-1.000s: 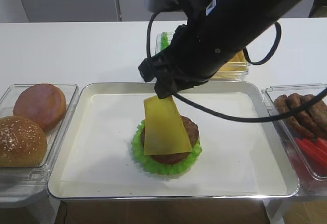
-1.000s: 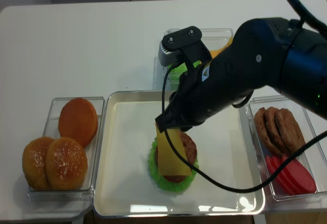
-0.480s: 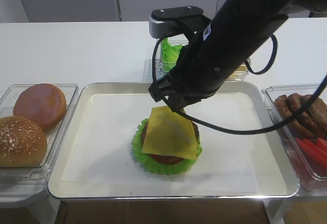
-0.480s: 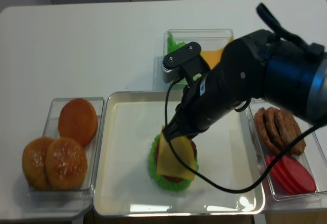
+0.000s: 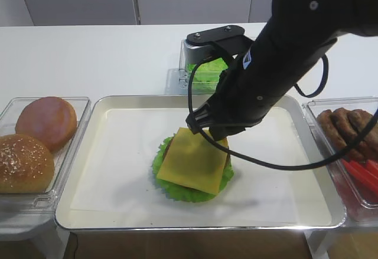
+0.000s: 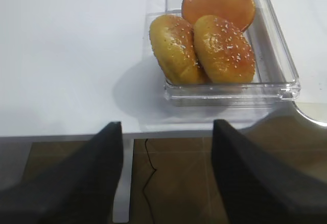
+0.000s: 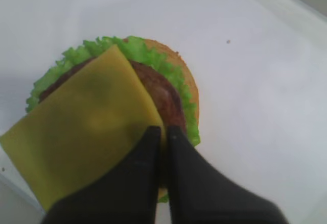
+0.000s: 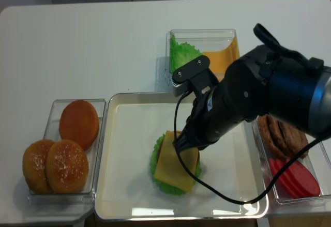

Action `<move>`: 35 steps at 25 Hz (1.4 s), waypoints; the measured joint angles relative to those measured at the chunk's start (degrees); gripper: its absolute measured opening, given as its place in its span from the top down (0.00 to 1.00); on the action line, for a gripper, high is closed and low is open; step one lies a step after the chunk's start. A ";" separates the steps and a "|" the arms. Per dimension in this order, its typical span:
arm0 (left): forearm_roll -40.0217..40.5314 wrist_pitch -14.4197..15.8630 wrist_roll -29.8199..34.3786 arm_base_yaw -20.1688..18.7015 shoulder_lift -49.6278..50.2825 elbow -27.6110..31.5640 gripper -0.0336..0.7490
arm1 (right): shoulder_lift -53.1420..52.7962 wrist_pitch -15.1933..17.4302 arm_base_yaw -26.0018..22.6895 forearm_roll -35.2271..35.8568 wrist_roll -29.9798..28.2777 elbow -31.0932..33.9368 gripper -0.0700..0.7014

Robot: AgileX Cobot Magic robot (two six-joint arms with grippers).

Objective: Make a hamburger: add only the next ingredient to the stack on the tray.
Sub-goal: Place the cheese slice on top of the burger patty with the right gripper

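The yellow cheese slice (image 5: 192, 161) lies tilted over the stack's brown patty (image 7: 163, 96) and ruffled lettuce (image 5: 177, 187), its front-left part hanging past the lettuce. The stack sits mid-way on the silver paper-lined tray (image 5: 118, 102). My right gripper (image 7: 162, 132) is shut on the cheese's back right corner, low over the patty; from above it shows as the right gripper (image 8: 183, 147) at the slice's far edge (image 8: 176, 166). My left gripper (image 6: 166, 132) is open and empty, off the table's front edge over the floor, near the bun container.
A clear container with three buns (image 5: 35, 141) stands left of the tray. Another on the right holds patties (image 5: 351, 130) and red slices (image 8: 295, 178). Behind the tray, a container (image 8: 207, 48) holds lettuce and cheese. The right arm's bulk hangs over the tray's back right.
My right gripper has come down and moved right, and the cheese, which hung nearly upright a second ago, now lies over the patty. The left gripper's earlier state is not shown.
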 joint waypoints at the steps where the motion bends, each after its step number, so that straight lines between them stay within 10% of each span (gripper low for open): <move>1: 0.00 0.00 0.00 0.00 0.00 0.00 0.43 | 0.00 0.00 0.00 -0.63 0.65 0.00 0.86; 20: 0.00 0.00 0.00 0.00 0.00 0.00 0.43 | 0.00 0.44 0.00 -8.09 6.66 0.00 0.83; 28: 0.00 0.00 0.00 0.00 0.00 0.00 0.43 | 0.00 2.20 0.00 -8.44 7.10 0.00 0.12; 35: 0.00 0.00 0.00 0.00 0.00 0.00 0.43 | -5.32 5.77 0.00 -15.89 11.80 0.00 0.01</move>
